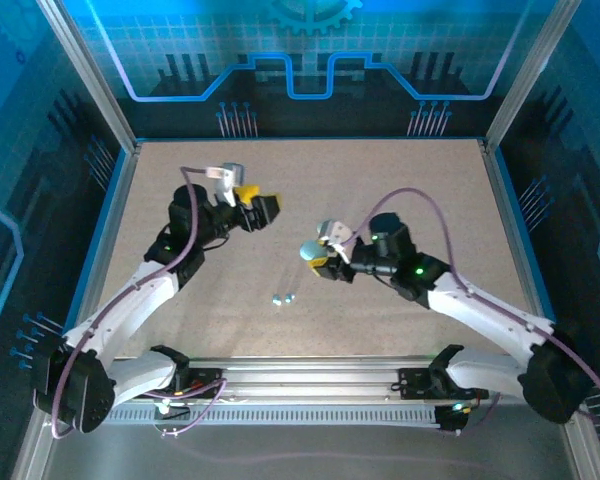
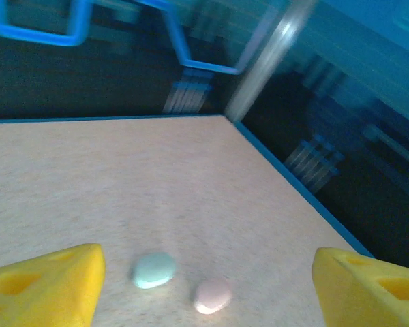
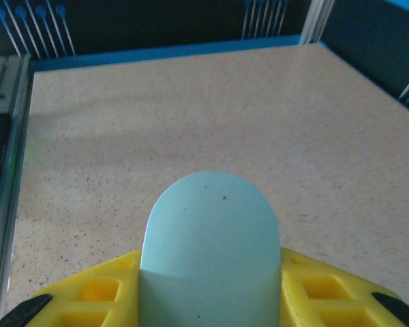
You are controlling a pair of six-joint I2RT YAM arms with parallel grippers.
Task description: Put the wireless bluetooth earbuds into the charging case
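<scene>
Right pincer (image 1: 318, 260) clamped on teal case (image 3: 210, 231); earbuds (image 1: 282, 298) on table (image 1: 430, 200) near it; left pincer (image 2: 206, 262) apart.

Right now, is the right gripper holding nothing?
No, the right gripper is shut on a pale blue-green case, pinched between its yellow fingers.

Left hand (image 1: 262, 207) wide open, right hand (image 1: 318, 258) in a closed grip.

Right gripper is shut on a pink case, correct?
No. The case in the right gripper is pale blue, not pink, as the right wrist view shows. The gripper is shut on it.
</scene>
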